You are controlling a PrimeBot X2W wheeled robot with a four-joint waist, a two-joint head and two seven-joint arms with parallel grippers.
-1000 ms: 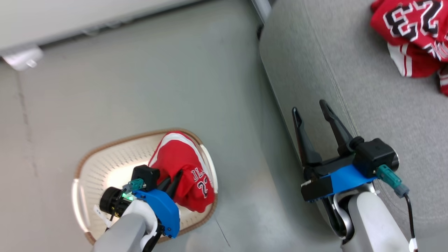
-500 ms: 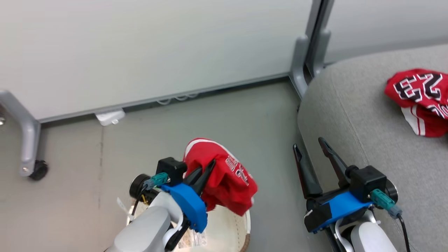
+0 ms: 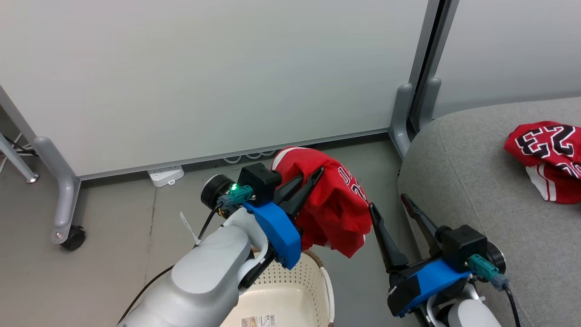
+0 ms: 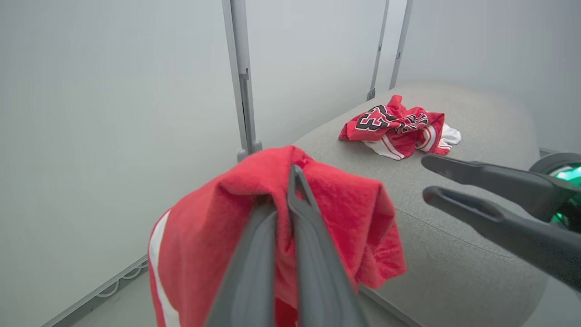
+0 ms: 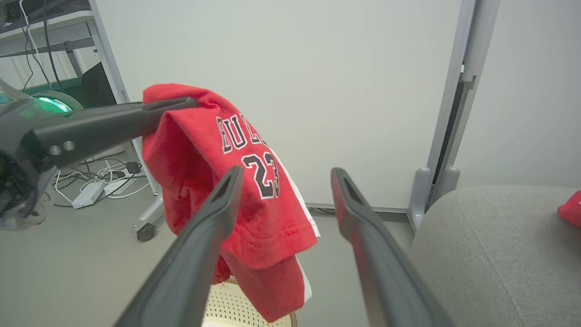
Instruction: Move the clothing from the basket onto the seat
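Red fabric with a white stripe, one piece of the clothing (image 3: 336,213), is pinched between the closed fingers of our left gripper (image 3: 312,176). It hangs above the basket (image 3: 295,284), its long axis going down, the hem pointing to the basket. Our right gripper (image 3: 388,201) stands spread and empty near the seat (image 3: 472,190). A second red garment (image 3: 547,154) lies on the seat, far right.
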